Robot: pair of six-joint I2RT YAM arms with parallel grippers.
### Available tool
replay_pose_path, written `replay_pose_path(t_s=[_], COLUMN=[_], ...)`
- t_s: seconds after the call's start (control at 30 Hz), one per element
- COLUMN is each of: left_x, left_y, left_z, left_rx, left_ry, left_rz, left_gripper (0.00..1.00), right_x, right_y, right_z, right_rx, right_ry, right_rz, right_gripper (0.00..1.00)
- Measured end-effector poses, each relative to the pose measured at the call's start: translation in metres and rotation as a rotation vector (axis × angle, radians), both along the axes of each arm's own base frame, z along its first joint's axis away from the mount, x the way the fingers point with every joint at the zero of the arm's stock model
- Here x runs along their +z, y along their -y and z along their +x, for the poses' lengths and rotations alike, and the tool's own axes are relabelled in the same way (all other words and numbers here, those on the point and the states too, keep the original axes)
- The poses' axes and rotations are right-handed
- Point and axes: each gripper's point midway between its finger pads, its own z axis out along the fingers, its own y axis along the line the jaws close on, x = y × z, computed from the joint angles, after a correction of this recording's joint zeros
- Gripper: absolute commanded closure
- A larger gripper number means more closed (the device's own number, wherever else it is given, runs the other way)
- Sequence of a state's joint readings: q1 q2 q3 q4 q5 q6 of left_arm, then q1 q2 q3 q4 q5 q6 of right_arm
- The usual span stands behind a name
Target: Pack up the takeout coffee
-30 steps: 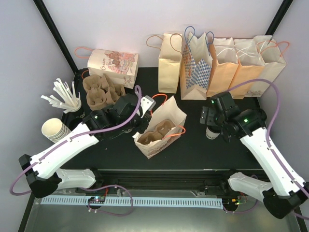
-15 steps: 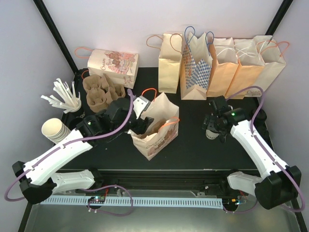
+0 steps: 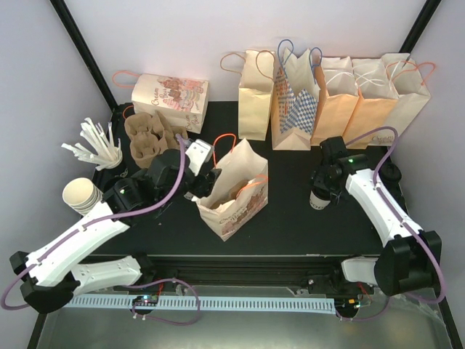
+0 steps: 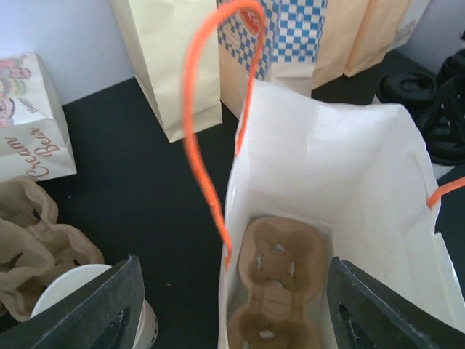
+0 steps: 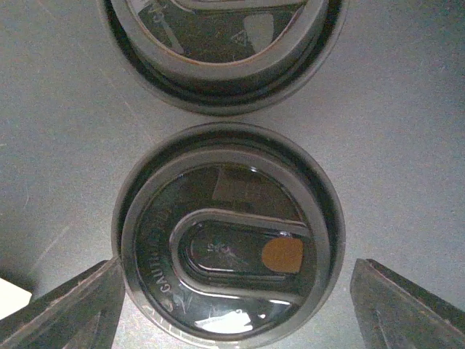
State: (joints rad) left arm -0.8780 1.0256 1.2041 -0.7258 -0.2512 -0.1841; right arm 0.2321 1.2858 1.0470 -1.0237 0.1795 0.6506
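Note:
A takeout coffee (image 5: 229, 233), a white cup (image 3: 317, 201) under a round black lid, stands on the black table at the right. My right gripper (image 5: 240, 309) hangs right over it, open, with one finger on each side of the lid and neither gripping it. A second black lid (image 5: 218, 43) sits just beyond it. Left of centre stands a printed paper bag (image 3: 234, 207) with orange handles (image 4: 202, 153), holding a brown cup carrier (image 4: 282, 273). My left gripper (image 4: 232, 320) is open above the bag's left rim, holding nothing.
Several paper bags (image 3: 330, 94) line the back wall, and one printed bag (image 3: 171, 93) lies at the back left. Brown carriers (image 3: 149, 138), a cup of straws (image 3: 102, 149) and stacked lidless cups (image 3: 80, 195) fill the left side. Loose black lids (image 4: 410, 87) lie at the right.
My left gripper opened and drew back left from the bag, which now stands more upright. My right gripper swung down over the coffee, its jaws narrowing a little.

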Motion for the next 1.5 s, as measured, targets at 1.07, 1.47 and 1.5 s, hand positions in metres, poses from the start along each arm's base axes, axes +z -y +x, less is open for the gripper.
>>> replay_pose_path(t_s=[1.07,1.47,1.5], left_x=[-0.006,-0.044,-0.046], left_y=[-0.01,0.011,0.011], left_z=[0.036,0.055,0.054], left_rx=[0.03,-0.026,-0.032], left_ry=[-0.068,-0.166,-0.174], left_rz=[0.038,0.173,0.177], left_gripper=[0.23,0.43,0.46], right_x=[0.063,0.187,0.2], right_y=[-0.012,-0.053,-0.058], right_z=[0.01,0.002,0.0], right_rx=[0.157,0.407,0.432], right_ry=[0.191,0.428,0.46], right_rz=[0.072,0.223,0.245], right_gripper=[0.33,0.43,0.43])
